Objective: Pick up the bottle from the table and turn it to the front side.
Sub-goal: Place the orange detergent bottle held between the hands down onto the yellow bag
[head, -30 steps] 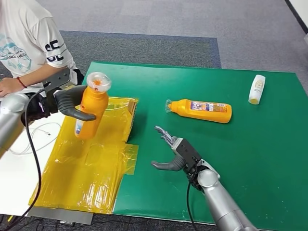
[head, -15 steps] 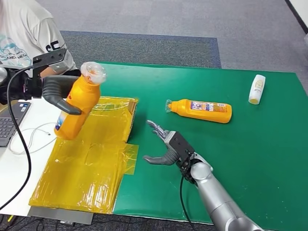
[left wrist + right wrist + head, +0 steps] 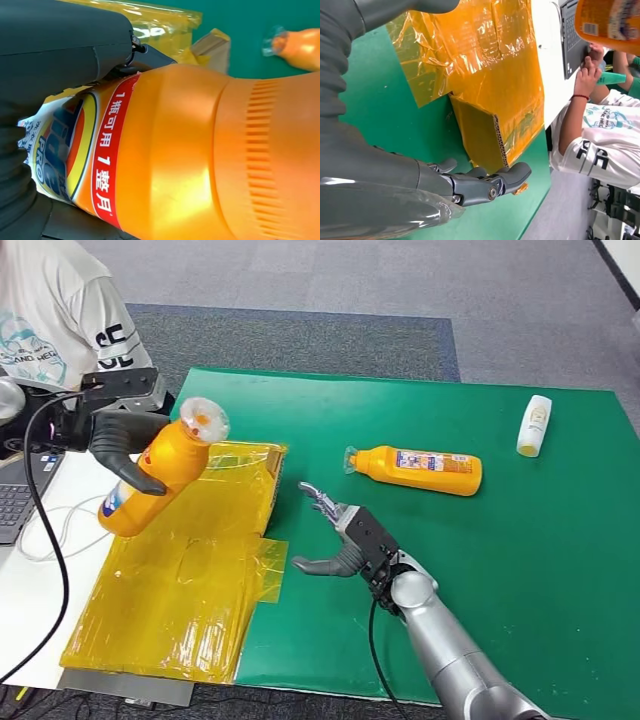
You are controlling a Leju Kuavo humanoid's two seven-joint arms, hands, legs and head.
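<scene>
The left hand (image 3: pixel 121 445) has its fingers (image 3: pixel 140 480) wrapped round the orange bottle (image 3: pixel 155 475), held above the yellow film (image 3: pixel 181 590) on the worktop (image 3: pixel 453 560). Over the last second the bottle has tilted further, cap up, label showing; the turn looks underway. The right hand (image 3: pixel 340 540) hovers, fingers spread, holding nothing.

Even, bright overhead light falls on the green table mat (image 3: pixel 453 540), and shadows are soft. The crinkled yellow plastic film (image 3: pixel 181 590) throws white glare. In the left wrist view, the glossy orange plastic bottle (image 3: pixel 181 160) shines, and the background seems slightly blurred.
</scene>
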